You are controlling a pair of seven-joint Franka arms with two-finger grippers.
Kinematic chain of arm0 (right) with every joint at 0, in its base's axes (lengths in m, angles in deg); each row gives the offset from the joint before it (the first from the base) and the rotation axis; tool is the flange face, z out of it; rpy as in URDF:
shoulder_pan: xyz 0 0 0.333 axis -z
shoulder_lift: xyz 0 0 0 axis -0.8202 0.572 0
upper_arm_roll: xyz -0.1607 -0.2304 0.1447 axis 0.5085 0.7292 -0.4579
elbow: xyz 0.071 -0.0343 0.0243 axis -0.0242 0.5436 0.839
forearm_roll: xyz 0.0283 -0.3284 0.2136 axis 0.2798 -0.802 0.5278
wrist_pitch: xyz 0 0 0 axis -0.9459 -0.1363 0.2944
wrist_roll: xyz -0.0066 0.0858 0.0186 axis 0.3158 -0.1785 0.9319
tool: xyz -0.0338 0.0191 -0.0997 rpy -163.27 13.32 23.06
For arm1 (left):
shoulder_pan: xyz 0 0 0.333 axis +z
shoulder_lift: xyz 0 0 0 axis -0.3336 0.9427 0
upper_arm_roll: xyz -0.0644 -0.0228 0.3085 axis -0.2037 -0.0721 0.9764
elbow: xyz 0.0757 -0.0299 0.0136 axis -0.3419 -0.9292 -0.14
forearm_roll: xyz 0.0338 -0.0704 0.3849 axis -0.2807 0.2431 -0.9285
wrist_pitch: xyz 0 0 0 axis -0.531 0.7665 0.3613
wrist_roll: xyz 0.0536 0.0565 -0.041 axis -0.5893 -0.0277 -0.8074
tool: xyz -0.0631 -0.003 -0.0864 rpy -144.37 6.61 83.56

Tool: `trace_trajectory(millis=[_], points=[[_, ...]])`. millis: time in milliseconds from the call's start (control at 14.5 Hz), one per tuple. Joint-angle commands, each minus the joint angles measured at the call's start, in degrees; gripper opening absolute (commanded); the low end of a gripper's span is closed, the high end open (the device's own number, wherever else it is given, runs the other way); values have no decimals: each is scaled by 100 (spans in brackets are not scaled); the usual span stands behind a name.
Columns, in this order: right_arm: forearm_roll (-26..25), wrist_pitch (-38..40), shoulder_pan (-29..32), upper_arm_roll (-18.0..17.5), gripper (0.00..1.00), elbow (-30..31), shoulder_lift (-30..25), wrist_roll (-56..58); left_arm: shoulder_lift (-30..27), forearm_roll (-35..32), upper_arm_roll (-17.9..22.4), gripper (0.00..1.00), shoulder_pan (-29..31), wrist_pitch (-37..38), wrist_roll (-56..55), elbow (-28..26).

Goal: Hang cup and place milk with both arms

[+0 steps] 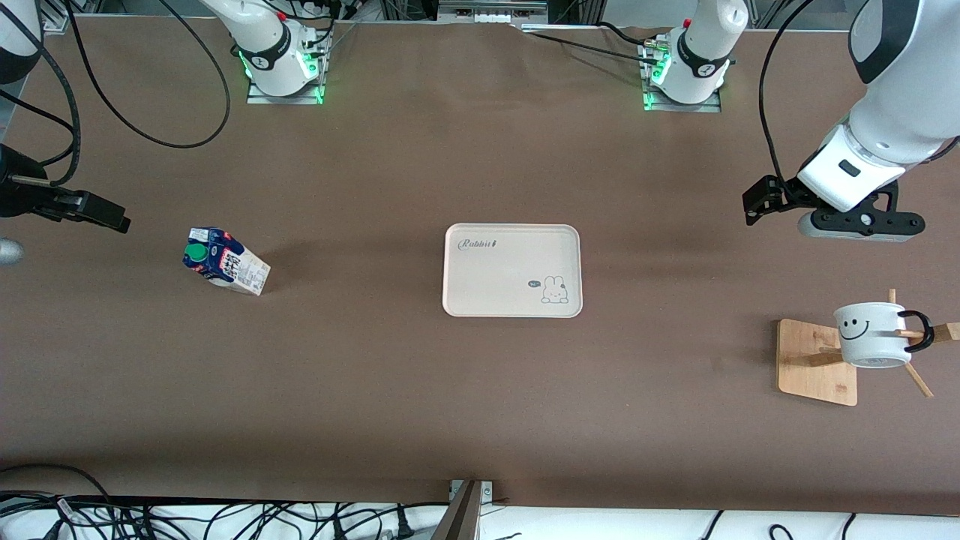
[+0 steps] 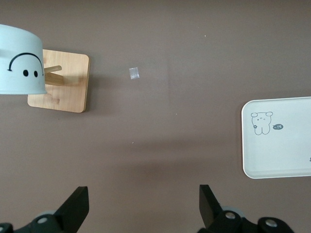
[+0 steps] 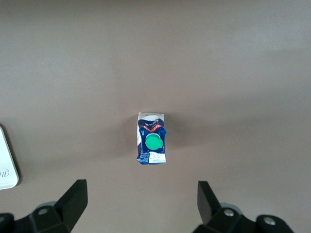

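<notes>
The cup (image 1: 870,334), white with a black smiley, hangs by its black handle on a peg of the wooden rack (image 1: 814,360) at the left arm's end of the table. It also shows in the left wrist view (image 2: 19,60) with the rack's base (image 2: 65,87). My left gripper (image 1: 759,201) is open and empty in the air over bare table beside the rack; its open fingers show in its wrist view (image 2: 144,194). The milk (image 1: 225,262) stands on the table at the right arm's end. My right gripper (image 1: 112,217) is open and empty over the table close to the milk (image 3: 151,140), apart from it; its open fingers show in its wrist view (image 3: 141,189).
A cream tray (image 1: 512,270) with a rabbit print lies at the table's middle; it also shows in the left wrist view (image 2: 279,145) and at the edge of the right wrist view (image 3: 6,165). A small pale scrap (image 2: 134,73) lies near the rack. Cables run along the table's edges.
</notes>
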Motion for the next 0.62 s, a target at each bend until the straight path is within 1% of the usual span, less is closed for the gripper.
trace_trajectory(millis=[0,138,276,414,552], points=[[-88,-217,48,-32,100,266,-327,105,-50,-114,-4,100,14,82,-81,39],[-97,-156,48,-32,100,266,-407,96,-58,-114,-4,100,14,82,-116,48],[-89,-16,48,-23,100,275,-433,114,-50,-114,13,100,48,90,-117,266],[200,-277,57,21,100,397,-398,149,-32,25,-13,100,346,90,-55,338],[289,-322,39,12,100,511,-381,167,12,-17,-57,100,348,99,-90,477]])
